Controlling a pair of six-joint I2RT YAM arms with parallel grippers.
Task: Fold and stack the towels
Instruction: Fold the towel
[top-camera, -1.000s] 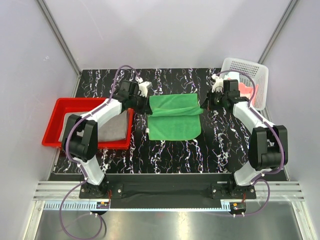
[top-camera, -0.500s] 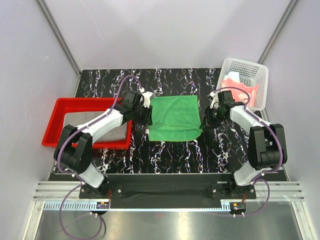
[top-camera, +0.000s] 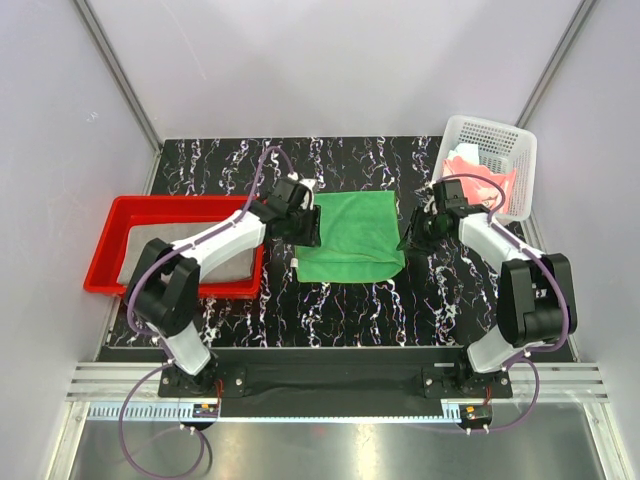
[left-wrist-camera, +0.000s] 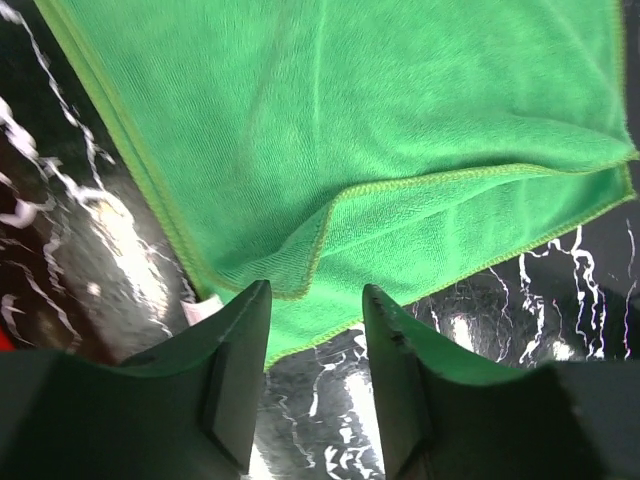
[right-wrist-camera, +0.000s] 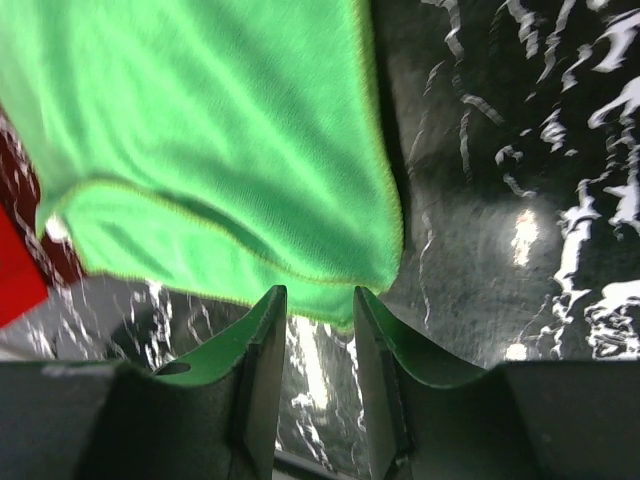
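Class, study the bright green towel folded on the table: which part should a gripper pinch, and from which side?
Probably the near left corner of the bright green towel, approached low from the left by the left gripper. The two hemmed layers lie staggered there and the upper one curls up slightly, giving the fingers an edge to catch.

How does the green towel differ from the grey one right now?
The green towel is bright and lies on the black table; the grey towel is dull and lies in the red tray. The green towel shows nearly whole, while the left arm partly covers the grey towel. Both lie flat, neither held.
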